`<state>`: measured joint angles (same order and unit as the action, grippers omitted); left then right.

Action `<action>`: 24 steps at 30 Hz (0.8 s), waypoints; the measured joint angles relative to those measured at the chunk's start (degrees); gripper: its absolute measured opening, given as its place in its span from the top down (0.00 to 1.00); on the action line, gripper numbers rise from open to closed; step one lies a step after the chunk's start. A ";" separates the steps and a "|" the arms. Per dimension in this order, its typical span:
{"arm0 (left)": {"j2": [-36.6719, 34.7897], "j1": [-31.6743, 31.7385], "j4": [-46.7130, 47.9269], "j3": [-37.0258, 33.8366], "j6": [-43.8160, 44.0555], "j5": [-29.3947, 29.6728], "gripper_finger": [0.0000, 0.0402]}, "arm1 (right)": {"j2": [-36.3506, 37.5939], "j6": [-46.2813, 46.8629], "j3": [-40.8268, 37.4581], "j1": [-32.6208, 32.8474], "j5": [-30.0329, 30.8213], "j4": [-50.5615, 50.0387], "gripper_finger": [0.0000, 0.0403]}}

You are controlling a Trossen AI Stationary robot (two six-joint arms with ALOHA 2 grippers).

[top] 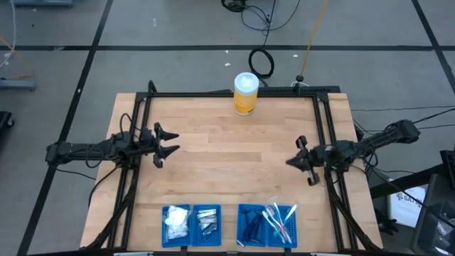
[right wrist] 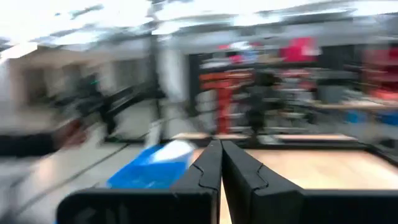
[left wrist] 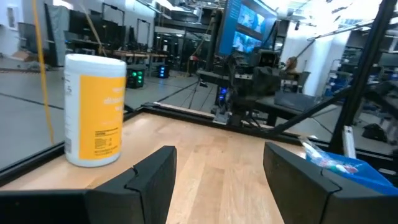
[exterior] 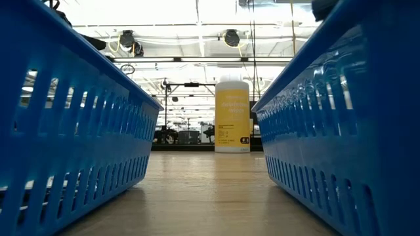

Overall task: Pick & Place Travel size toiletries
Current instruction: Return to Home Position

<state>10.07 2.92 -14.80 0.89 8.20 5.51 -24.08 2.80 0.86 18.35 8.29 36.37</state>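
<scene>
The travel size toiletries lie in four blue trays along the table's near edge: white packets (top: 177,225), silver tubes (top: 207,223), dark blue sticks (top: 250,226) and clear-wrapped brushes (top: 280,219). My left gripper (top: 170,142) hangs open over the table's left side, pointing toward the right, with nothing between its fingers (left wrist: 221,180). My right gripper (top: 290,161) hangs shut over the right side, pointing left, and its own view shows its fingers (right wrist: 221,168) closed together on nothing.
A tall yellow canister with a white lid (top: 246,94) stands at the far edge's middle, also seen as the canister (left wrist: 95,111) in the left wrist view. A black frame (top: 234,93) rims the table. Bare wood (top: 234,156) lies between the grippers. Tray walls (exterior: 72,124) flank the low view.
</scene>
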 joint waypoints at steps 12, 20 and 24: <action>-0.03 0.00 4.14 0.07 0.59 -1.95 0.41 | 17.37 -0.75 0.00 -3.98 -7.09 -21.26 0.99; 0.03 -0.02 4.36 0.07 -0.15 -3.99 0.41 | 22.06 -5.27 0.00 -5.78 -6.88 -29.35 0.99; 0.03 -0.02 4.16 0.07 -0.81 -3.97 0.41 | 21.40 -5.41 0.00 -5.79 -6.90 -29.83 0.99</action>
<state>10.11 2.90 -10.63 0.95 7.39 1.53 -2.68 -2.61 0.86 12.56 1.39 6.54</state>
